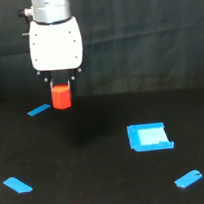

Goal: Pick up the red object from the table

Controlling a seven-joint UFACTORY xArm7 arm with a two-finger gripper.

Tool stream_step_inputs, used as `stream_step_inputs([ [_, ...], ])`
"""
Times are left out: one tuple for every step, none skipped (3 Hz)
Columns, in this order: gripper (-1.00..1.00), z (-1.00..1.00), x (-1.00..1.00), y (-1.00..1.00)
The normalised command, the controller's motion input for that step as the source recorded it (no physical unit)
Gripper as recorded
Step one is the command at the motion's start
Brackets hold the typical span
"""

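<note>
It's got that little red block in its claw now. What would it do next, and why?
Probably just lift a little higher and hold steady. The red block already sits in the claw, and seems to hang clear of the black table, near a blue tape mark. The pick looks essentially done, so a small rise would confirm the grip.

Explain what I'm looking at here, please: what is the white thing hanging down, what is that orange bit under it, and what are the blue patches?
The white thing is the end of a robot arm, seen by one camera standing off to the side of it. At its lower end is a pincer, the part that grasps. Held in it is the red object, a small red-orange block that looks lifted off the table, the wide black surface below. The pincer's fingers are dark and hard to make out. The blue patches are flat pieces on the table: three small strips and one larger square patch. None of them is being touched.
</note>
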Motion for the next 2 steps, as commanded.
stream_step_inputs([
  [-1.0,0.08,0.03,0.0],
  [-0.99,-0.04,0.07,-0.03],
])
